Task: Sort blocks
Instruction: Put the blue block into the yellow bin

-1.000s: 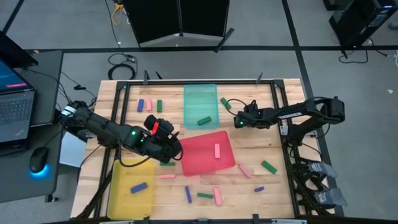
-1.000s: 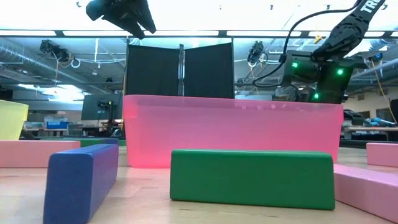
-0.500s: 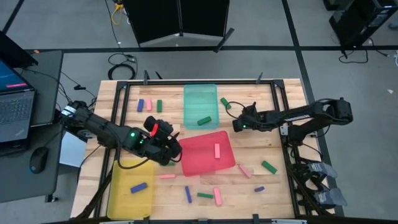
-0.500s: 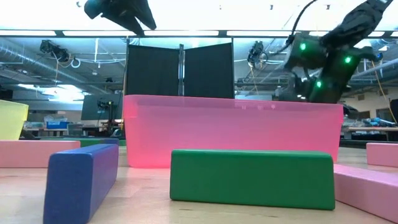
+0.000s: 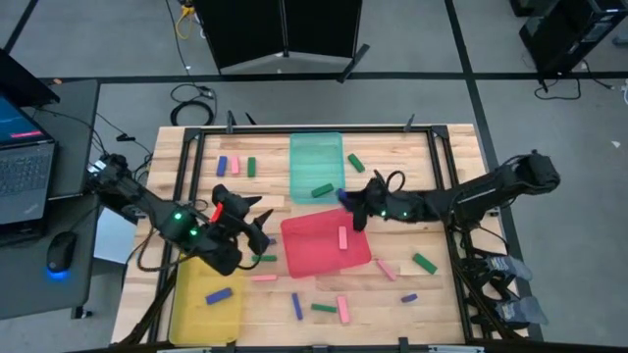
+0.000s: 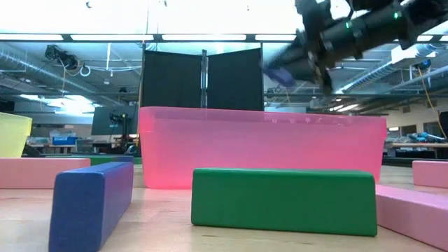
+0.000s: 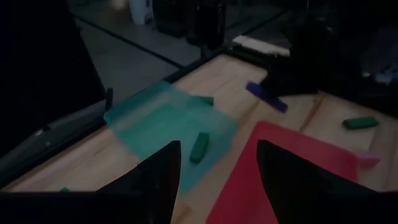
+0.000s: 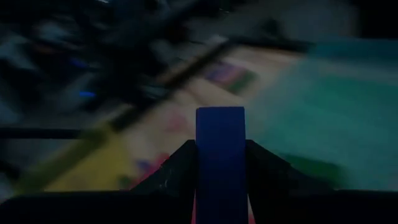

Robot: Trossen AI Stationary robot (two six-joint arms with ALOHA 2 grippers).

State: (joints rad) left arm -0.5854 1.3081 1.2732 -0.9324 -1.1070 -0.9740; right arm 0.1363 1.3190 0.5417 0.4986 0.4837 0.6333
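My right gripper (image 5: 350, 201) hangs over the gap between the teal tray (image 5: 316, 157) and the red tray (image 5: 314, 253), shut on a blue block (image 8: 220, 127). The block also shows in the left wrist view (image 7: 266, 97) and, blurred, in the low view (image 6: 280, 75). My left gripper (image 5: 259, 231) is open and empty (image 7: 217, 146), above the table between the yellow tray (image 5: 196, 306) and the red tray. Loose blue, green and pink blocks lie flat on the table and in the trays. My right gripper pinches the blue block between its two fingers, on its two long sides near the back end (image 8: 220, 171). The fingers come roughly level from the table's right and lie along the block. Its free end (image 8: 220, 115) sticks out ahead of the fingertips, lifted clear.
A green block (image 5: 322, 190) lies in the teal tray, a pink one (image 5: 342, 236) in the red tray, a blue one (image 5: 218, 295) in the yellow tray. Three blocks (image 5: 235, 165) lie far left, several more (image 5: 324, 308) near the front edge, others (image 5: 424, 263) right.
My right gripper has moved from the table's right side toward its left, reaching the gap between the teal and red trays, with the arm stretching out. My left gripper has drawn back a little toward the table's left edge, off the red tray's corner.
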